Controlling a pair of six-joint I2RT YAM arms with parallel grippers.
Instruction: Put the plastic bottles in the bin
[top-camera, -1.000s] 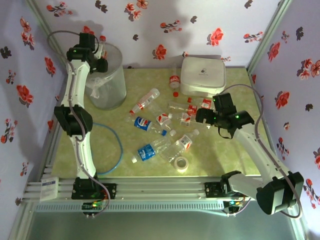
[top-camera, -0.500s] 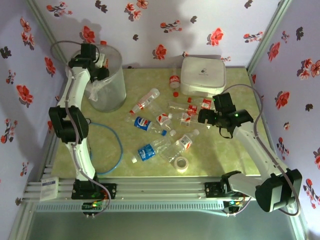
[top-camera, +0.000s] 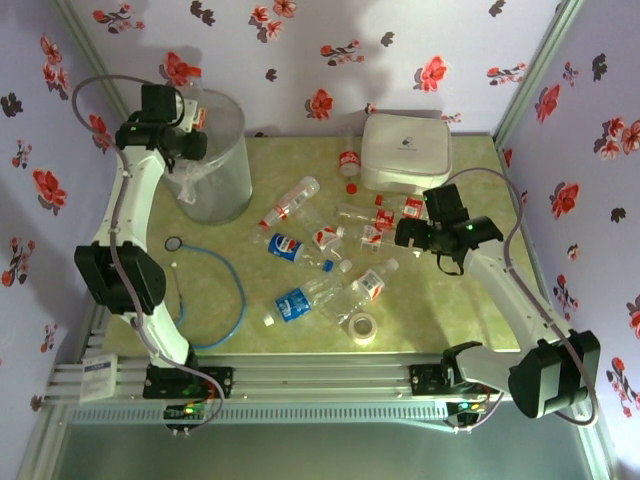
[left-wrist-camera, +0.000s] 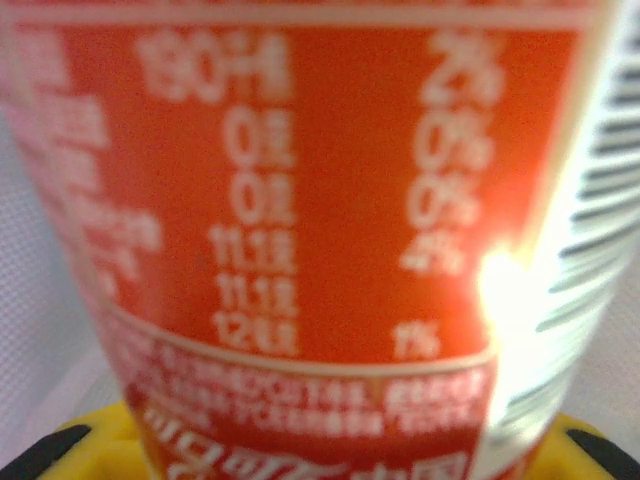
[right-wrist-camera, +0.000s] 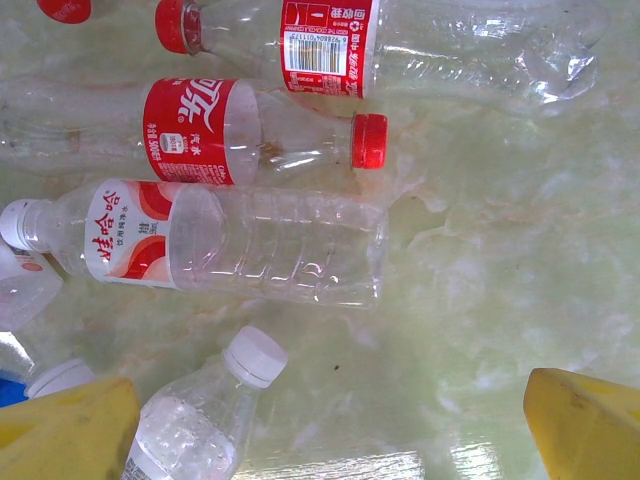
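The left gripper (top-camera: 187, 140) clamps a red-labelled bottle (left-wrist-camera: 300, 200) above the bin (top-camera: 228, 178) at the table's (top-camera: 450, 300) far-left corner, surely to drop it in, while the right gripper (right-wrist-camera: 330, 420) hangs wide open over loose bottles (right-wrist-camera: 270, 240) mid-table.

The left arm (top-camera: 128, 205) stretches far back, and the left end effector (top-camera: 188, 135) clamps a bottle (left-wrist-camera: 320, 200). The right arm (top-camera: 505, 290) bends inward; the right end effector (top-camera: 408, 236) points down, wide open.
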